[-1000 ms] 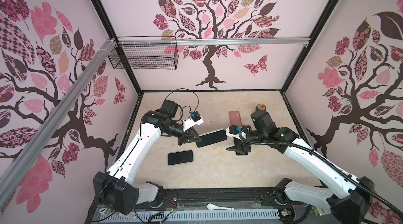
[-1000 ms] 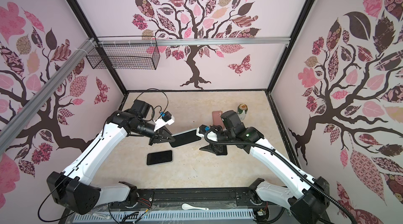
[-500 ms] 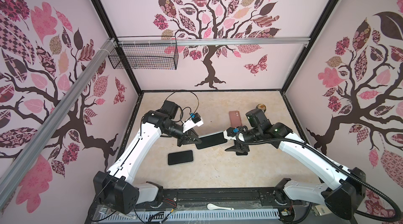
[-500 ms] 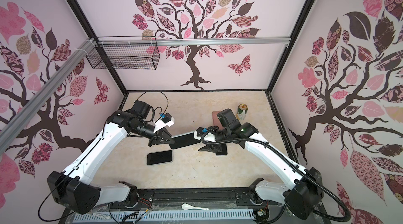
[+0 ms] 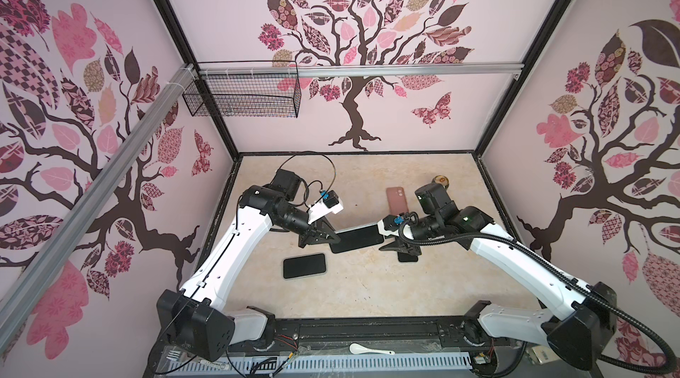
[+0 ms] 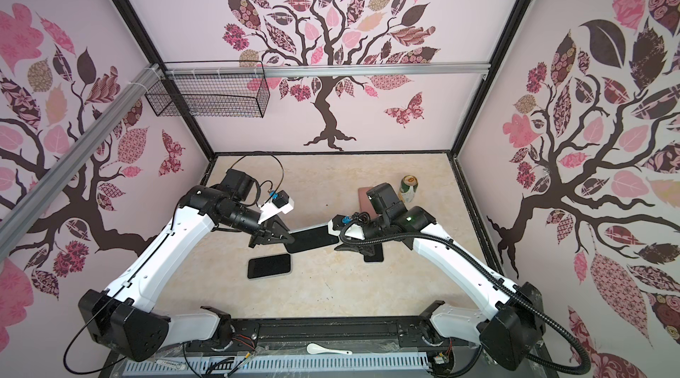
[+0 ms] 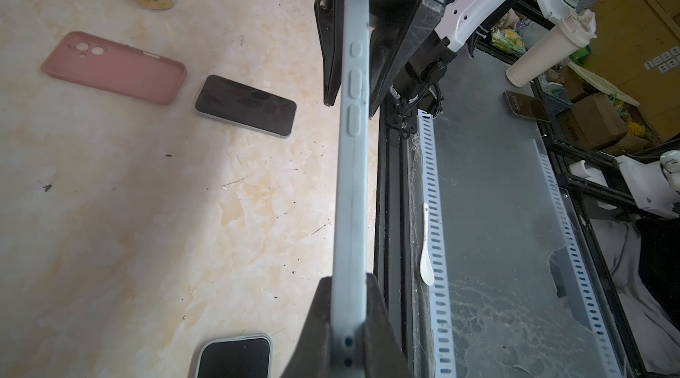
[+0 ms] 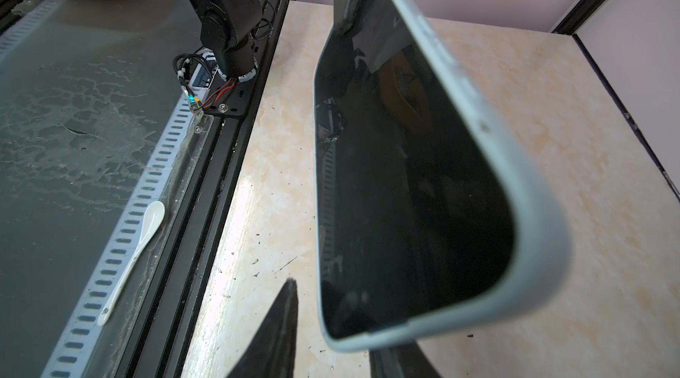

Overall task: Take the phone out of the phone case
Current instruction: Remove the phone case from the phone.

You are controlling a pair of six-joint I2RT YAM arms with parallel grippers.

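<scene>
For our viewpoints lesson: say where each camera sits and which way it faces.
Both top views: overhead, looking down on the table; left arm and right arm show.
Left wrist: on left arm, looking along the cased phone to the right gripper; left gripper shows.
Right wrist: on right arm, facing the cased phone's screen and left arm's base; right fingers show.
Shared by wrist views: the spoon.

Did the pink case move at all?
No. The pink case sits in the same spot as before, next to the can.
</scene>
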